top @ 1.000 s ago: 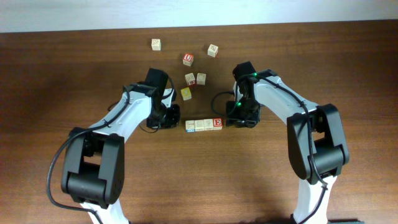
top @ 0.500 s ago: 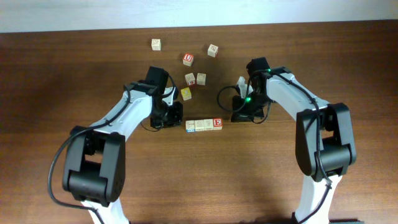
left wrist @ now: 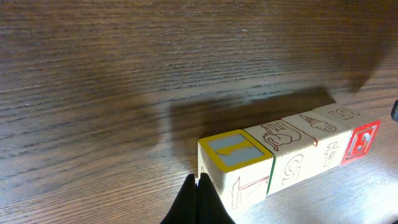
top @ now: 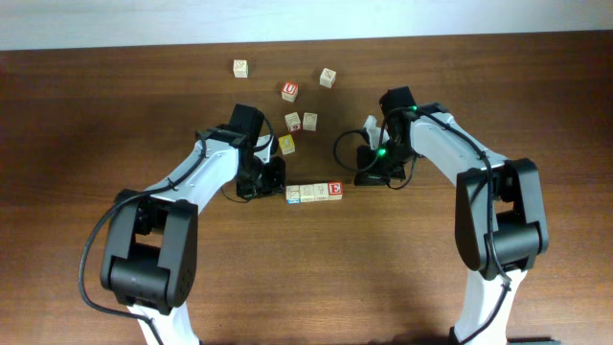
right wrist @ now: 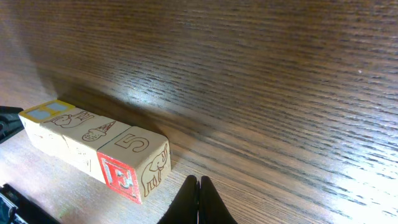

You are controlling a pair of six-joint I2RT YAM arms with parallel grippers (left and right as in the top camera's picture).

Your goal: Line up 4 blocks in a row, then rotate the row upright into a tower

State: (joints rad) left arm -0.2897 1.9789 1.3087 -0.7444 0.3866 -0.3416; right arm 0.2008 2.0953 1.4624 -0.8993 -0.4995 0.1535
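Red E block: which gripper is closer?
Right. The right gripper, shut, sits just beside the red E block with a small gap. The left gripper, shut, is at the row's opposite end, by the blue-faced block.

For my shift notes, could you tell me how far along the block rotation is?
Done: four blocks form one touching row. In hand: nothing held; the shut left gripper is at the blue-faced end, the shut right gripper sits off the red end. Left: probably the turn itself.
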